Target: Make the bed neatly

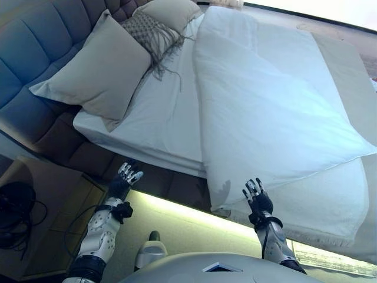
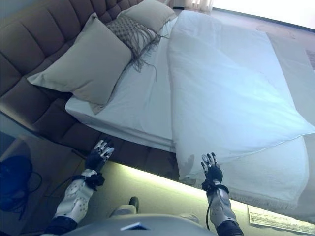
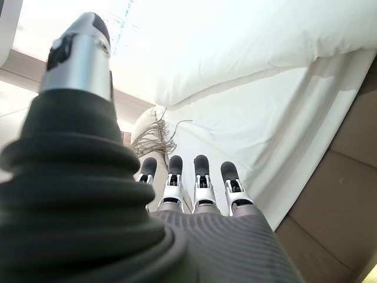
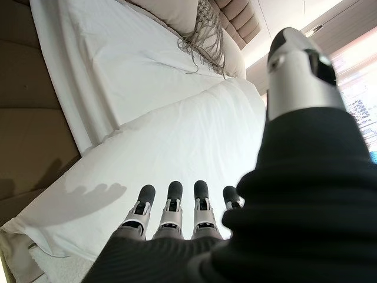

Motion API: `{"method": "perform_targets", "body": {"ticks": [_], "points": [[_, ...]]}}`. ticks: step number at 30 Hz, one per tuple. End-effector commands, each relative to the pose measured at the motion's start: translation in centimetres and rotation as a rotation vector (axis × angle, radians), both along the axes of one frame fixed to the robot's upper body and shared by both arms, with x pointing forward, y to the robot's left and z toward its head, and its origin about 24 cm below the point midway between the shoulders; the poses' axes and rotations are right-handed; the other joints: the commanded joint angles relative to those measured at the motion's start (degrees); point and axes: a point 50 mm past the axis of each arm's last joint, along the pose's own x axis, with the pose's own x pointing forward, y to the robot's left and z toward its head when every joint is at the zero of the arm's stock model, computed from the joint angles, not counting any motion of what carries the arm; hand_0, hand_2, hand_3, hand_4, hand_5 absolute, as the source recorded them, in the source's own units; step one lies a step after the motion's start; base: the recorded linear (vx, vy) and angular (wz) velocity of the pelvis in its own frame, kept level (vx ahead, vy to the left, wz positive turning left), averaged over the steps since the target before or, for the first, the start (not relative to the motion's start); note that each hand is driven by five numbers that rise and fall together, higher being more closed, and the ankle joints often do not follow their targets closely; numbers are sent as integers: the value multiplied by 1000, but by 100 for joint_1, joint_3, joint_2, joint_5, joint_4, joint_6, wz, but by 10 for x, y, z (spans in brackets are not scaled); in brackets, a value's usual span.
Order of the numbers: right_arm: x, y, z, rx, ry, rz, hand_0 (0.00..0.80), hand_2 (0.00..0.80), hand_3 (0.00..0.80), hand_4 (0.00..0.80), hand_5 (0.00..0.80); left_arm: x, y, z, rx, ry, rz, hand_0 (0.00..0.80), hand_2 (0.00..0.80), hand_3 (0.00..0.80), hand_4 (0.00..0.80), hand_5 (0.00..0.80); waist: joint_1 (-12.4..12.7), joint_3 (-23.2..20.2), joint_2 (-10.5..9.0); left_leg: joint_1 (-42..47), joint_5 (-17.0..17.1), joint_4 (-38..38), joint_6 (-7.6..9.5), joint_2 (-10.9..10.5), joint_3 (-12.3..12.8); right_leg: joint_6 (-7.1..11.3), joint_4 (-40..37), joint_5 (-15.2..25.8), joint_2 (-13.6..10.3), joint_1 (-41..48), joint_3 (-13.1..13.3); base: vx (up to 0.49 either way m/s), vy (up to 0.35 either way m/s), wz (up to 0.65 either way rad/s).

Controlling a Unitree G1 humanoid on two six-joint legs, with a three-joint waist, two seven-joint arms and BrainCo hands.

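Observation:
A white duvet (image 1: 265, 106) lies folded back over the far part of the bed, leaving the white sheet (image 1: 165, 112) bare on the pillow side. Its near corner (image 1: 221, 203) hangs over the bed's edge. A large beige pillow (image 1: 100, 68), a fringed grey cushion (image 1: 150, 32) and another beige pillow (image 1: 171, 12) lean on the padded headboard (image 1: 35, 41). My left hand (image 1: 126, 177) is open and empty, in front of the bed's brown side. My right hand (image 1: 256, 197) is open and empty, just short of the duvet's hanging corner.
A cream blanket (image 1: 330, 206) with a fringed edge hangs under the duvet at the foot end. The bed's brown base (image 1: 165, 183) has a lit strip along its lower edge. A dark nightstand (image 1: 41, 194) stands at the left by the headboard.

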Motion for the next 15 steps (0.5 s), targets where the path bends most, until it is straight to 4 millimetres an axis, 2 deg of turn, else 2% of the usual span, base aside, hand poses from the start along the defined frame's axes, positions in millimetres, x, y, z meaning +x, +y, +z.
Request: {"method": "perform_targets", "body": {"ticks": [1,15], "points": [[22,-9,22,-45,-135,-10,0,0,0,0,0,29,-8,24,17,-165,-39,0,0,0,0,0,114,45,228,319,-550,25,260,8,378,-154,27,551,238,-660,-219,0,0,0],[18,-10,21,-49,-119,-10,0,0,0,0,0,26,-8,22,5,-148,-36,0,0,0,0,0,112,56,227,351,-562,52,277,-26,400,-116,96,539,155,-646,-239,8,18,0]]}}
